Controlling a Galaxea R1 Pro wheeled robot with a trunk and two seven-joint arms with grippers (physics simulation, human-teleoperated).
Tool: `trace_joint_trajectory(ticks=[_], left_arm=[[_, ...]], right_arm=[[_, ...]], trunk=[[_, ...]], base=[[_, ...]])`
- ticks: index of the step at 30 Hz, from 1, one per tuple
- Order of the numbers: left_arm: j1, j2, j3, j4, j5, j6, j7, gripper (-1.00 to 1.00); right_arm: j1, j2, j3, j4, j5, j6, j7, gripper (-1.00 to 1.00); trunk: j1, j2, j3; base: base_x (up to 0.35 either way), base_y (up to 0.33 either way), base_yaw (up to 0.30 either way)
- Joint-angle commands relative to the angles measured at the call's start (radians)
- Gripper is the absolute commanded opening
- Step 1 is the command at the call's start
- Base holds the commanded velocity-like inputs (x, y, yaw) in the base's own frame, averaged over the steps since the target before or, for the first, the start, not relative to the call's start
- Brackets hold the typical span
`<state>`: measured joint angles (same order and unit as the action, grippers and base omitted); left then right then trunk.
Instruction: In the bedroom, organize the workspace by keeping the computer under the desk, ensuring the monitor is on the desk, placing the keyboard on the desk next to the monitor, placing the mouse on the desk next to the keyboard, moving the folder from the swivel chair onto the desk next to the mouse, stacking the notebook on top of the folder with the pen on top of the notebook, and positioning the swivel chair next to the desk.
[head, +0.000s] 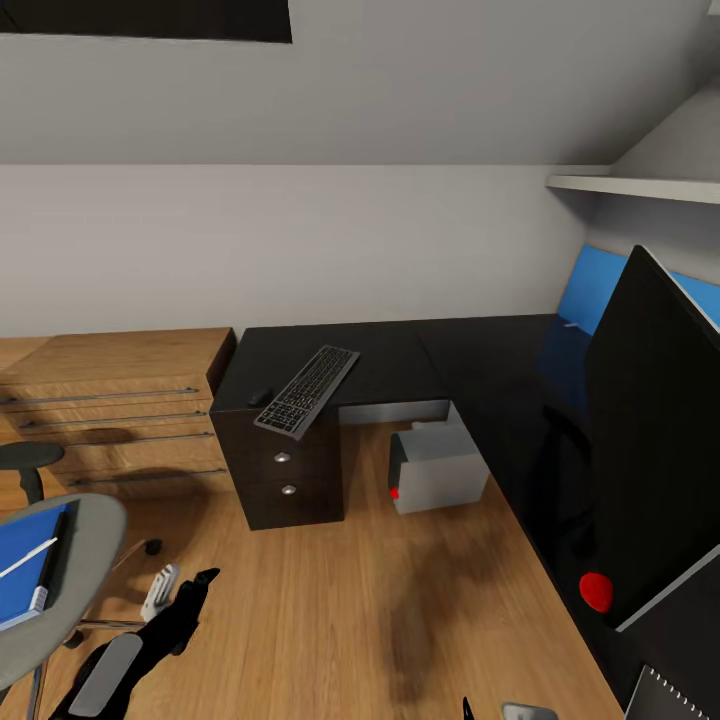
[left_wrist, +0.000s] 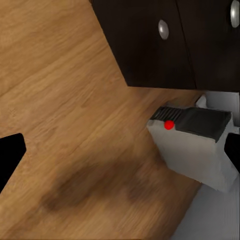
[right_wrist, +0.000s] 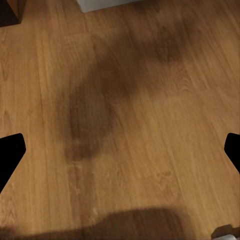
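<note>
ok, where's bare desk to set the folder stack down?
Bare desk stretches between the keyboard, which overhangs the front edge, and the monitor. Crowded at the near corner: monitor and notebook. The folder lies on the swivel chair.

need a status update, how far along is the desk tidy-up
Done: grey tower computer sits under the black L-shaped desk; black widescreen monitor and silver-framed keyboard are on it. In hand: nothing; both grippers look open. Left: bright blue folder remains on the grey swivel chair.
</note>
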<state>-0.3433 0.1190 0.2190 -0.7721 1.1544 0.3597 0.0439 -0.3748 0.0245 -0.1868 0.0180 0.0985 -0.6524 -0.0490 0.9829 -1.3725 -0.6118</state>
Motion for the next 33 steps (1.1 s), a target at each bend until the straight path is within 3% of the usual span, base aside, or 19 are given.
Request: trace_joint_trajectory(ticks=[1, 7, 8, 9, 12, 22, 25, 26, 33], left_arm=[[0.0, 0.005, 0.002, -0.002, -0.033, 0.006, 0.004, 1.0], [0.0, 0.03, 0.003, -0.001, -0.268, 0.014, 0.0, 1.0], [0.0, 0.034, 0.004, 0.006, -0.325, 0.022, -0.001, 1.0], [0.0, 0.034, 0.004, 0.015, -0.348, 0.024, -0.001, 1.0], [0.001, 0.036, 0.005, 0.064, -0.398, 0.029, -0.003, 1.0], [0.001, 0.033, 0.004, 0.268, -0.469, -0.009, -0.024, 1.0], [0.001, 0.026, 0.004, 0.33, -0.518, -0.064, -0.036, 1.0], [0.001, 0.018, 0.004, 0.37, -0.57, -0.121, -0.05, 1.0], [0.001, -0.002, 0.004, 0.533, -0.802, -0.41, -0.112, 1.0]], right_arm=[[-0.001, 0.0, -0.007, 0.002, 0.01, -0.003, -0.005, 1.0], [-0.001, 0.0, -0.007, 0.002, 0.01, -0.003, -0.006, 1.0], [-0.001, 0.0, -0.007, 0.002, 0.01, -0.003, -0.006, 1.0], [-0.001, 0.0, -0.007, 0.002, 0.01, -0.003, -0.006, 1.0], [-0.001, -0.001, -0.007, 0.002, 0.01, -0.003, -0.006, 1.0], [-0.001, 0.0, -0.007, 0.002, 0.01, -0.004, -0.006, 1.0], [-0.001, 0.0, -0.007, 0.002, 0.01, -0.004, -0.006, 1.0], [-0.001, 0.0, -0.007, 0.002, 0.01, -0.004, -0.006, 1.0], [-0.001, 0.0, -0.007, 0.001, 0.01, -0.004, -0.006, 1.0]], trunk=[[0.0, -0.001, -0.001], [0.0, -0.001, -0.001], [0.0, -0.001, -0.001], [0.0, -0.001, -0.001], [0.0, -0.001, -0.001], [0.0, -0.001, -0.001], [0.0, -0.001, -0.001], [0.0, -0.001, -0.001], [0.0, -0.001, -0.001]], base=[[0.0, 0.0, 0.0], [0.0, 0.0, 0.0], [0.0, 0.0, 0.0], [0.0, 0.0, 0.0], [0.0, 0.0, 0.0], [0.0, 0.0, 0.0], [0.0, 0.0, 0.0], [0.0, 0.0, 0.0], [0.0, 0.0, 0.0]])
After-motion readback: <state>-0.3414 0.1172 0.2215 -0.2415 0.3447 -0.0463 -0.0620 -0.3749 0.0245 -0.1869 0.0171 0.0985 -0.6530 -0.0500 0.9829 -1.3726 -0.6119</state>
